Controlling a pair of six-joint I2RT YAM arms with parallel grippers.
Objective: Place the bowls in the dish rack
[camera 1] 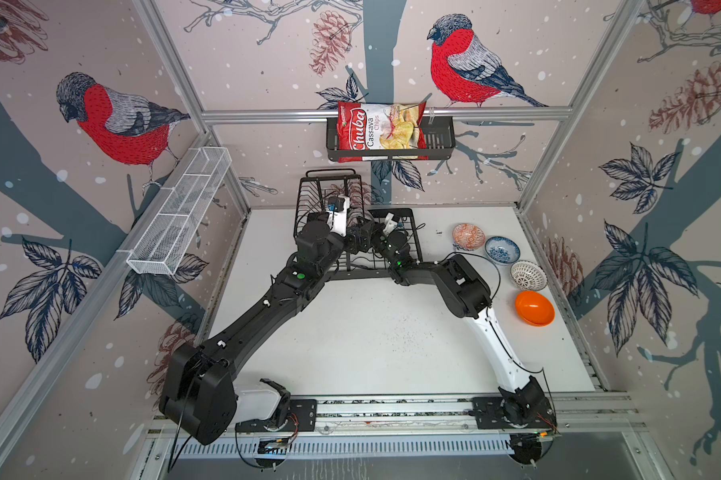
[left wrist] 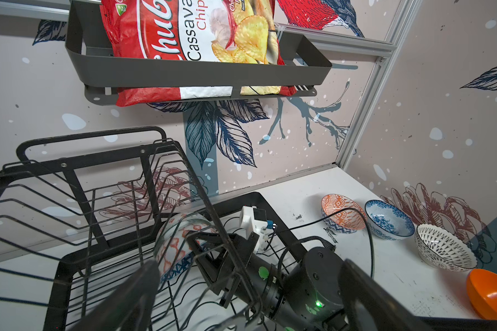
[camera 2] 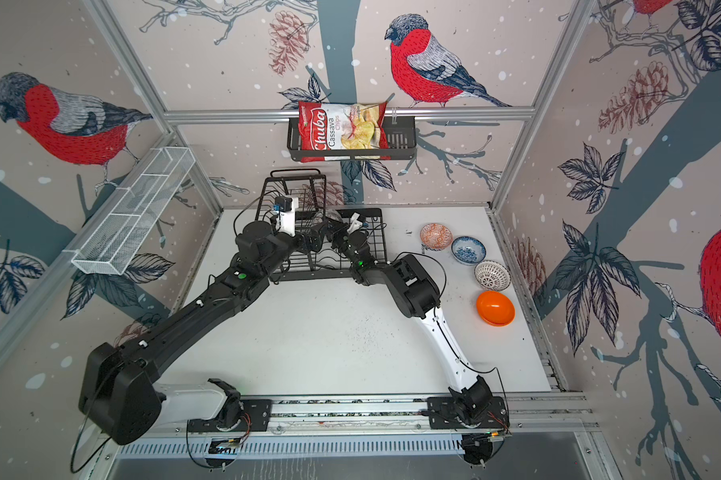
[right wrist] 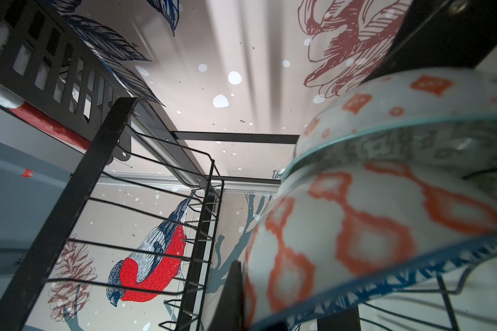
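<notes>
My right gripper [right wrist: 243, 289] is shut on the wall of a pale bowl [right wrist: 384, 215] with orange diamonds and a blue foot band. It holds that bowl [left wrist: 181, 249] tilted over the lower tray of the black wire dish rack [left wrist: 78, 183], under the raised tier. My left gripper [left wrist: 250, 301] hangs open just above and beside the right gripper [left wrist: 212, 258], with nothing between its fingers [left wrist: 132, 295]. In both top views the two grippers meet over the dish rack [camera 1: 412, 232]. Along the table's right side stand a salmon bowl [camera 1: 468, 236], a blue-white bowl [camera 1: 502, 249], a white lattice bowl [camera 1: 528, 275] and an orange bowl [camera 1: 534, 308].
A black basket [camera 1: 390, 133] holding a chips bag hangs on the back wall above the rack. A long white mesh shelf [camera 1: 180, 212] is fixed to the left wall. The right wall runs close behind the row of bowls.
</notes>
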